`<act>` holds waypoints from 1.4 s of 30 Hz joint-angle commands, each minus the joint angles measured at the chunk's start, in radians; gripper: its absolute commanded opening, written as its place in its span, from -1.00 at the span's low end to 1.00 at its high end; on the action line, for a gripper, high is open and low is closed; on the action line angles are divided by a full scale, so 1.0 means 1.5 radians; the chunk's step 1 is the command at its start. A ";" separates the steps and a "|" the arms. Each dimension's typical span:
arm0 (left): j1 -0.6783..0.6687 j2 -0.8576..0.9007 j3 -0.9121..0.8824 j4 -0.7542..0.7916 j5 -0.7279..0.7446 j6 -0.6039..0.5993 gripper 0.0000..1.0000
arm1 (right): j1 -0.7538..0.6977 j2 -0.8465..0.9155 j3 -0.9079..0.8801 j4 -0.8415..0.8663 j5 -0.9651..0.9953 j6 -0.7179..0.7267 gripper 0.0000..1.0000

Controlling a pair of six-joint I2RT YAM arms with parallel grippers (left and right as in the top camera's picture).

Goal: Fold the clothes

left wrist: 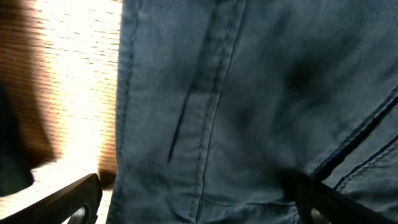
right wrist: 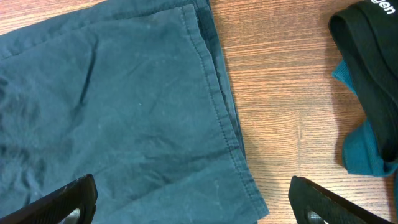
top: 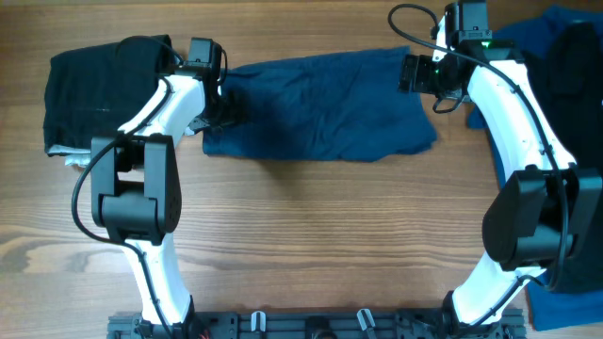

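Note:
Dark navy shorts (top: 325, 108) lie spread flat across the far middle of the table. My left gripper (top: 220, 105) hangs over their left end, jaws wide open. In the left wrist view the shorts (left wrist: 249, 106), with a stitched seam, fill most of the frame and lie under the open left gripper (left wrist: 199, 204), not pinched. My right gripper (top: 413, 73) is over the shorts' right end, also open. The right wrist view shows the hemmed corner of the shorts (right wrist: 124, 112) below the right gripper (right wrist: 194, 202), nothing held.
A black garment (top: 94, 89) lies at the far left with a pale grey-white piece (top: 71, 155) beneath it. Black and blue clothes (top: 565, 66) are piled at the far right; the pile's black garment (right wrist: 367, 62) and blue fabric (right wrist: 364, 149) lie near the shorts' hem.

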 commanded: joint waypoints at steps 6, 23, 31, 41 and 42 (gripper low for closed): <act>-0.002 0.050 -0.010 -0.001 0.007 -0.006 0.85 | 0.003 0.008 -0.004 0.002 0.009 0.004 0.99; -0.002 0.007 0.006 -0.024 0.007 -0.003 -0.92 | 0.003 0.008 -0.004 0.002 0.009 0.004 1.00; -0.002 -0.055 0.008 -0.051 -0.014 -0.001 -0.92 | 0.003 0.008 -0.004 0.112 -0.013 0.008 0.99; -0.005 -0.148 0.067 -0.068 -0.038 0.003 -0.92 | 0.034 0.028 -0.005 0.078 -0.328 0.054 -0.92; -0.006 -0.155 0.073 -0.069 -0.038 0.003 -0.92 | 0.053 0.042 -0.007 0.082 -0.328 0.065 -0.91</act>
